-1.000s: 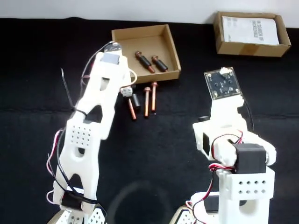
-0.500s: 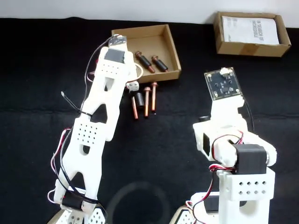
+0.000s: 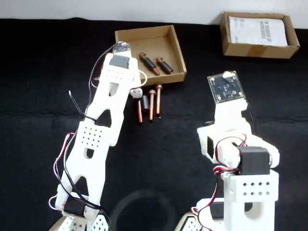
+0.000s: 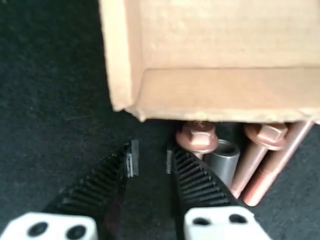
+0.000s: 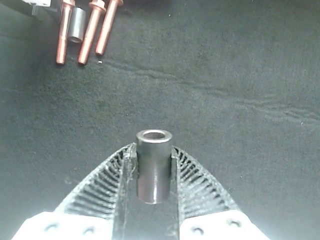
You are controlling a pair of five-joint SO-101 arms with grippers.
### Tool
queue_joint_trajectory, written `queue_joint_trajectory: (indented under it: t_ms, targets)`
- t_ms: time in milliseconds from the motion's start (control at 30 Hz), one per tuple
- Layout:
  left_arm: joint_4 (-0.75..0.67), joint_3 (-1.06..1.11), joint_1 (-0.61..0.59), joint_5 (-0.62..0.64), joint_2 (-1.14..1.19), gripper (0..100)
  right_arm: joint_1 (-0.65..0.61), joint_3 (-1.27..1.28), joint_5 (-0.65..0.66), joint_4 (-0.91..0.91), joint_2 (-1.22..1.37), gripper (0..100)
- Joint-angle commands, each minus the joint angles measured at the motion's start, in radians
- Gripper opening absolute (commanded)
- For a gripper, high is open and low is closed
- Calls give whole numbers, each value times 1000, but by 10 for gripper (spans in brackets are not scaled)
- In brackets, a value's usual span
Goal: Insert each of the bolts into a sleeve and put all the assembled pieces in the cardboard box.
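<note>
- The right gripper [image 5: 153,161] clamped a sleeve [image 5: 154,156], bore exposed, presumably ready for insertion.
- The left gripper [image 4: 150,159], jaws apart, hung beside the bolts [image 4: 201,136], likely to pick one.

Two white plastic arms [image 3: 94,139] with perforated links, black motors [image 3: 254,160], red, black and white cables [image 3: 58,166], black ribbed fingers [image 4: 192,172]

- The table [image 3: 192,110] is covered in black cloth.
- An open cardboard box [image 3: 144,44] sits toward the far edge, left of the middle.
- Three bolts [image 3: 151,105] and a loose sleeve [image 3: 145,102] lie side by side just in front of it.
- A second box [image 3: 257,50] sits at the far right corner.
</note>
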Motion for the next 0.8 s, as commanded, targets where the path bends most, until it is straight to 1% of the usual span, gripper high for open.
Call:
queue_joint_trajectory:
  t_ms: [0,167,300,433,767]
  targets:
    - [-17,-31,19,35,4,114,12,-4,14,-16,-22,8]
    - [-11,-36,44,44,-15,114,10,-1,15,-28,-15,8]
    - [71,-71,74,44,-85,114,10,-1,41,-28,-15,8]
    - [72,-62,94,44,-114,115,10,-1,48,-28,-15,8]
    - [54,-61,94,46,-113,115,10,-1,48,-30,-13,8]
